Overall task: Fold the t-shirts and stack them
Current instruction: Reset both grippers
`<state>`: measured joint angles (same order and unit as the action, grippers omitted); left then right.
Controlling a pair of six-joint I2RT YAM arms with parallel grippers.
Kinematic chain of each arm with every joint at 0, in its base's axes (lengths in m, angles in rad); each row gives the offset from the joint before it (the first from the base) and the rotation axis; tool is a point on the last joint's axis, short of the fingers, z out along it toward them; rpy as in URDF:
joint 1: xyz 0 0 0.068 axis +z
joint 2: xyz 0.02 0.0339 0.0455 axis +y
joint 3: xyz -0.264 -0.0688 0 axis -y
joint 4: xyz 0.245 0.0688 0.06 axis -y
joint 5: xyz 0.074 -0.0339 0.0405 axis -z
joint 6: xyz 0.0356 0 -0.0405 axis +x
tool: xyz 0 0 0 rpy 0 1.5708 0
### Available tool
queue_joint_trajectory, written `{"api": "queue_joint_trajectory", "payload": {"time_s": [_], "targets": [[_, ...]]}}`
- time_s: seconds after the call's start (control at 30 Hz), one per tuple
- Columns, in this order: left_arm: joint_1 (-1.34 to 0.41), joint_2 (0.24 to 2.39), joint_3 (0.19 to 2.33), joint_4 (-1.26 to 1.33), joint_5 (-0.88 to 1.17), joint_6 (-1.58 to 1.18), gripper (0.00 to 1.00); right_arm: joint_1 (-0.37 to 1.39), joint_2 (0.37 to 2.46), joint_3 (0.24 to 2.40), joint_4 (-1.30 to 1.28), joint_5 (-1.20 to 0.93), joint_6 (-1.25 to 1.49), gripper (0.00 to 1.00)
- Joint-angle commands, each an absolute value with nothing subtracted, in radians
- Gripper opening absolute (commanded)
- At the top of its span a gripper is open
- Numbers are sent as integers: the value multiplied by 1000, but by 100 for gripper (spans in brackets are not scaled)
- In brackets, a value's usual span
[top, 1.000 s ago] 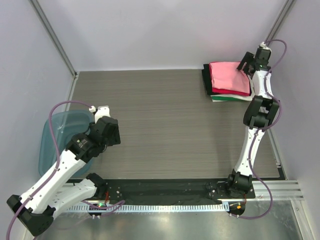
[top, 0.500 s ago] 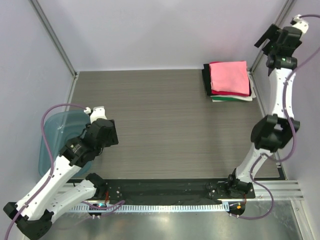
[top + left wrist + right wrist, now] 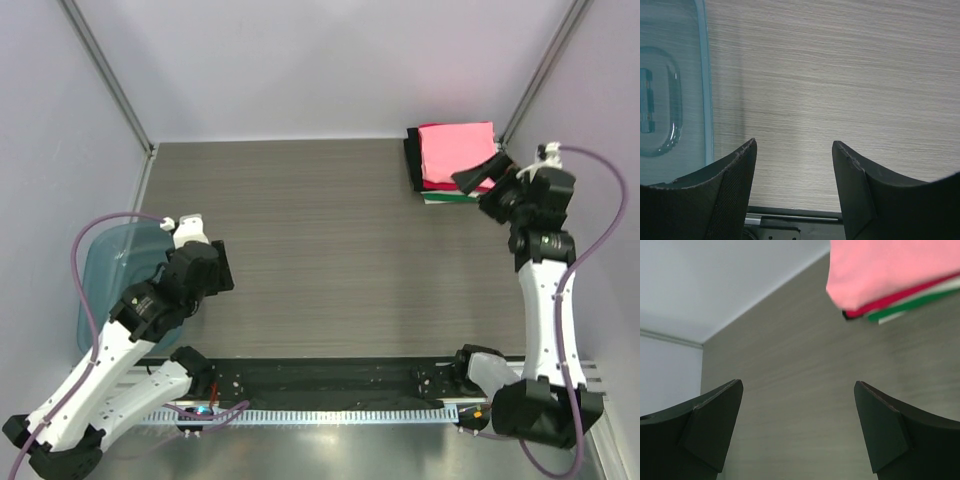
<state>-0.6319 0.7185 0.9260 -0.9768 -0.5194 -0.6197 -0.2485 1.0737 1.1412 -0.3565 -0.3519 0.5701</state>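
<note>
Top external view had the t-shirts (image 3: 458, 160) piled in one stack at the far right corner of the table (image 3: 320, 230), and everything else read off that stack. On top lay the salmon-pink shirt (image 3: 458, 148), folded square, with a magenta-red edge (image 3: 465, 186) and a green edge (image 3: 455, 196) peeking out on the stack's near side and black (image 3: 412, 160) down its left side. It was built edge over edge, most likely so it would stand without slumping.

Over to the right gripper (image 3: 470, 179), which hung near the stack's near right corner and clear of the cloth. Its wrist camera showed both fingers spread wide with nothing between them, the stack ahead and off to the right. Judged from that, the pink shirt was placed and let go.

Well apart from the stack, across the table to its left, sat the left gripper (image 3: 794, 145), fingers likewise parted and empty over bare wood grain. Farther still from the stack lay the translucent blue bin (image 3: 704, 90), partly hidden under that arm from above. No loose shirt showed in any view, so the stacking looked about finished
</note>
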Motion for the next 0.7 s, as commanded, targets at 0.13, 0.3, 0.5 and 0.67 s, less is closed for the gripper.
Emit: {"api": "queue_joint_trajectory", "payload": {"time_s": [0.13,0.3,0.5,0.67], "targets": [[-630,664,919,-931,-526,-623,65,-141,792,864,-481,-380,710,100],[-630,664,905,-914,-531,-620,78,-45,651,744,-572,-342,769,100],[-630,650,815,-792,-632,-533,100,-28,561,830,-800,-240,669,100],[-629,586,605,-447,-716,-314,100,0,549,937,-902,-141,597,100]]}}
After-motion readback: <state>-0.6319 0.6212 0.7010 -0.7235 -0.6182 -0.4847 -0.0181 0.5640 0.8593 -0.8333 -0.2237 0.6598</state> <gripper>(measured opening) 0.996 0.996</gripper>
